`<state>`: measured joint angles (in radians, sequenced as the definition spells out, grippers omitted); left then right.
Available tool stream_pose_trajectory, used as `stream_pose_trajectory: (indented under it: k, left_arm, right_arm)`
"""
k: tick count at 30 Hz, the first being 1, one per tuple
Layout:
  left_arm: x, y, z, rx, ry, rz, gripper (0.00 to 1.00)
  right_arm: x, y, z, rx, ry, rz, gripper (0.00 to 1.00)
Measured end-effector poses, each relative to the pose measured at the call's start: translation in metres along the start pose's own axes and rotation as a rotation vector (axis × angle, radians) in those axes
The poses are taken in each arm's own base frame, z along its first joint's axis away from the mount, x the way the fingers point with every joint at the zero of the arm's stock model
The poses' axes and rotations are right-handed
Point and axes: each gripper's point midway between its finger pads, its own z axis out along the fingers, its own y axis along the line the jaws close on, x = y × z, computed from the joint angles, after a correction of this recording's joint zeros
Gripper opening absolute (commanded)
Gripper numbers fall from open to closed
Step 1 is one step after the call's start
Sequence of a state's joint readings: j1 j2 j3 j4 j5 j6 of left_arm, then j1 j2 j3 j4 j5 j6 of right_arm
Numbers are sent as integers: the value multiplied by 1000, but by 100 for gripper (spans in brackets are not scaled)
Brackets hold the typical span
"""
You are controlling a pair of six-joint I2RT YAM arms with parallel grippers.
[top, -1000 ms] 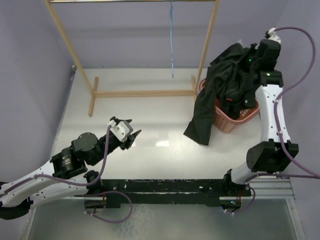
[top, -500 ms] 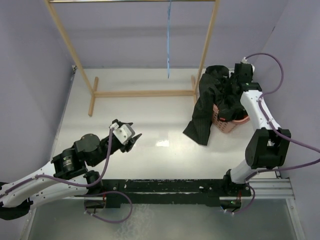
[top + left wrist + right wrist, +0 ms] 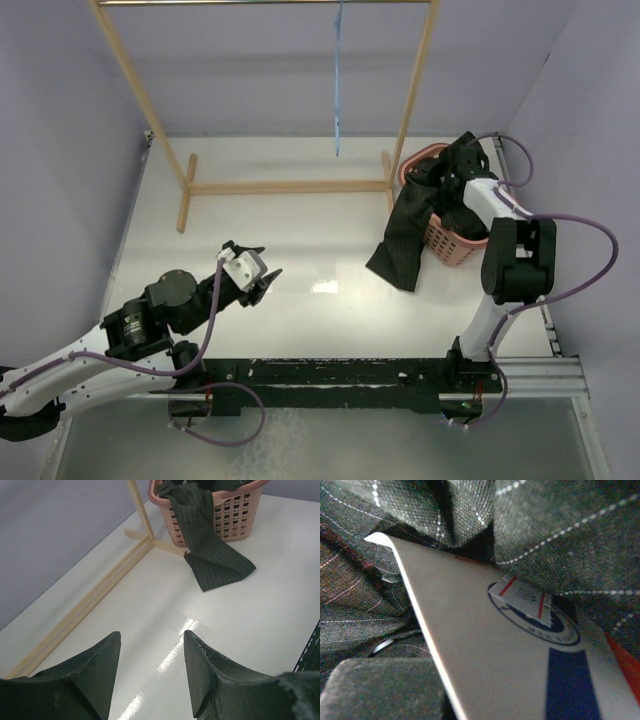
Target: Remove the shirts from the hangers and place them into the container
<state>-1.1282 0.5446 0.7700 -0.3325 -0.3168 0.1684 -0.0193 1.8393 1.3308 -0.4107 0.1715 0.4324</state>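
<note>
My left claw (image 3: 258,279) hangs over the near-left tabletop (image 3: 300,220), fingers apart. My right claw (image 3: 455,180) is clamped on the black pinstriped button-up shirt (image 3: 405,240), which spills over the salmon-pink lattice plastic basket (image 3: 447,243) at the far-right corner.

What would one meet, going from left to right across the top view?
The left hand → hanger → basket. The shirt overlaps the basket, so I leave it out.
</note>
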Motion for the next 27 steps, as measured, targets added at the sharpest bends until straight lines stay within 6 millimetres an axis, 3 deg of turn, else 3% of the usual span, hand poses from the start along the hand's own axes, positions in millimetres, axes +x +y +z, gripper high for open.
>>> stream_pose_trajectory:
  k: [4, 8, 10, 14, 19, 21, 24, 27]
  left_arm:
    - [0, 0, 0, 3, 0, 0, 63]
    - [0, -1, 0, 3, 0, 0, 70]
    - [0, -1, 0, 3, 1, 0, 70]
    - [0, 0, 0, 3, 1, 0, 71]
    - [0, 0, 0, 2, 1, 0, 71]
    - [0, 0, 0, 2, 2, 0, 71]
    - [1, 0, 0, 0, 2, 0, 71]
    - [1, 2, 0, -5, 4, 0, 71]
  right_arm:
    - [0, 0, 0, -3, 0, -6, 36]
    - [0, -1, -4, -4, 1, -16, 47]
    - [-1, -2, -16, -10, -9, -17, 50]
    - [-24, -3, -64, -47, -110, -10, 53]
    - [-81, 2, -157, -139, -357, 7, 53]
    - [-95, 4, -191, -180, -436, 9, 51]
    - [-91, 9, -222, -245, -475, -16, 50]
    - [-63, 26, -240, -324, -462, -78, 50]
